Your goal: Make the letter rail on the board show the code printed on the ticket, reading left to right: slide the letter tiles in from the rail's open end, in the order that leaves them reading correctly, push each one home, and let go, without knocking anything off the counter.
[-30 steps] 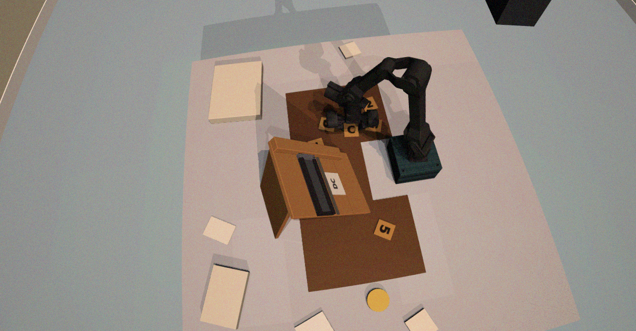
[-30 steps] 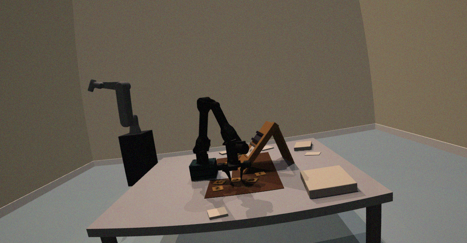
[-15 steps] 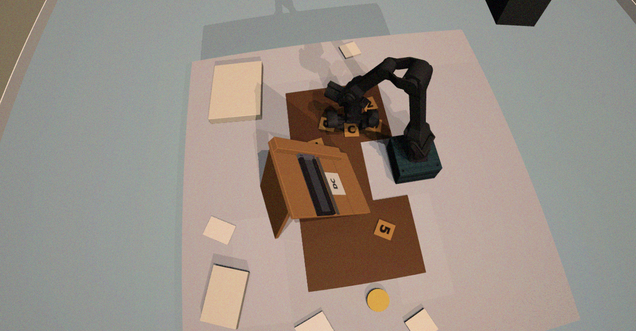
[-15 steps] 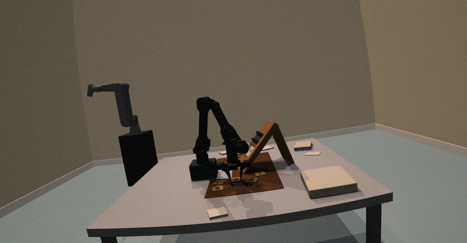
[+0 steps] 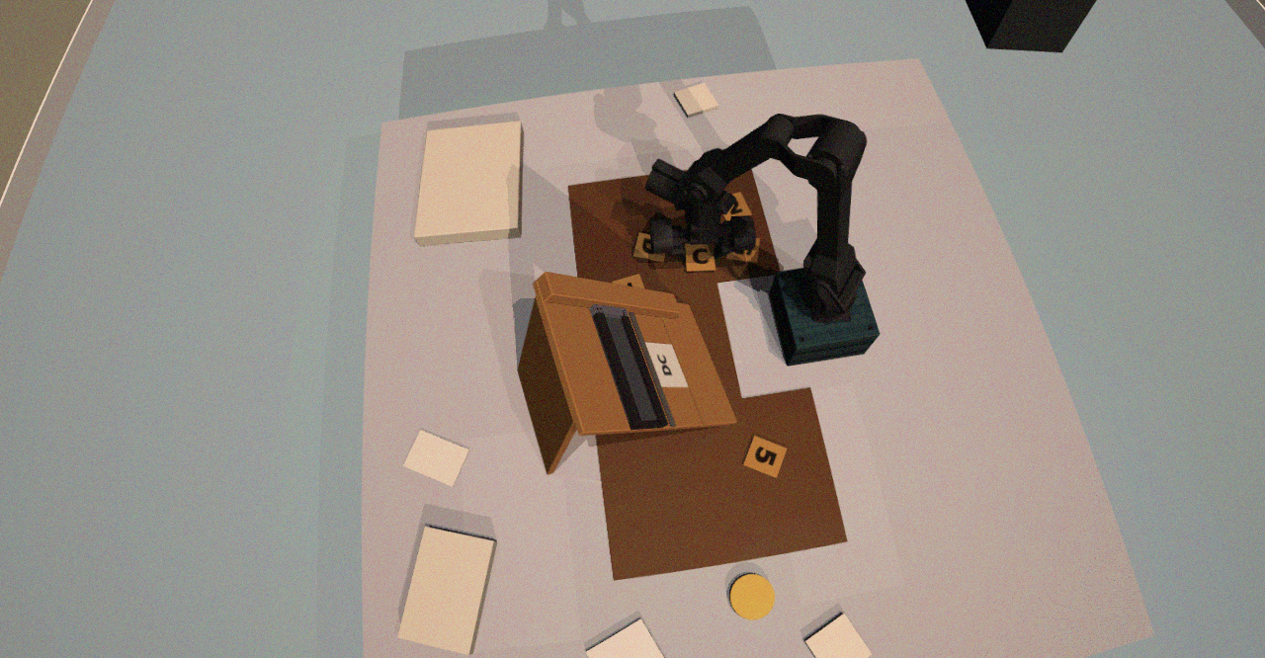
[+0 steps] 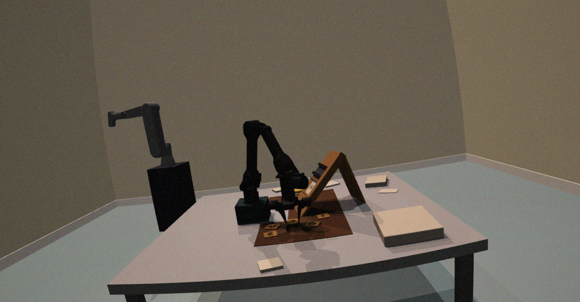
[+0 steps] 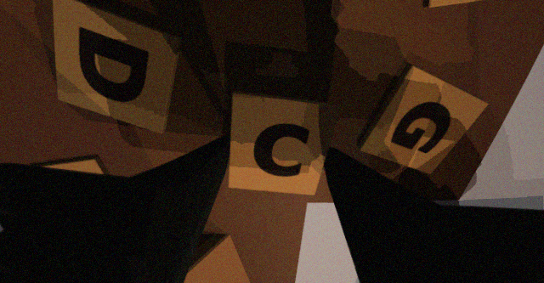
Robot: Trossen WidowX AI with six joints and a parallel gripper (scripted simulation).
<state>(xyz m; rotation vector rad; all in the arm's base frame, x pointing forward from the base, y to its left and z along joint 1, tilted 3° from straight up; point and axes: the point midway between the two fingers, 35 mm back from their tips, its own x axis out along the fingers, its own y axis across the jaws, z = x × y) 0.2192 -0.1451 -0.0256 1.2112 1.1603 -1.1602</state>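
Observation:
My gripper [image 7: 279, 149] [image 6: 292, 224] is shut on the C tile [image 7: 276, 143] [image 5: 700, 257], one fingertip against each side edge, low over the brown mat. The D tile [image 7: 115, 64] [image 5: 648, 246] lies flat to one side of it, the G tile [image 7: 425, 123] to the other, partly hidden by the arm in the top view. The tilted board [image 5: 565, 370] [image 6: 334, 158] carries a dark rail [image 5: 630, 370] in which no tile shows. The white ticket [image 5: 666, 365] below the rail reads DC.
The N tile [image 5: 736, 207] [image 6: 270, 234], a 5 tile [image 5: 765, 455] and another tile [image 5: 631, 283] [image 6: 323, 216] partly behind the board lie on the brown mat [image 5: 708, 513]. A large cream block [image 5: 470, 178] [image 6: 407, 223], smaller pale blocks and a yellow disc [image 5: 751, 596] stand around.

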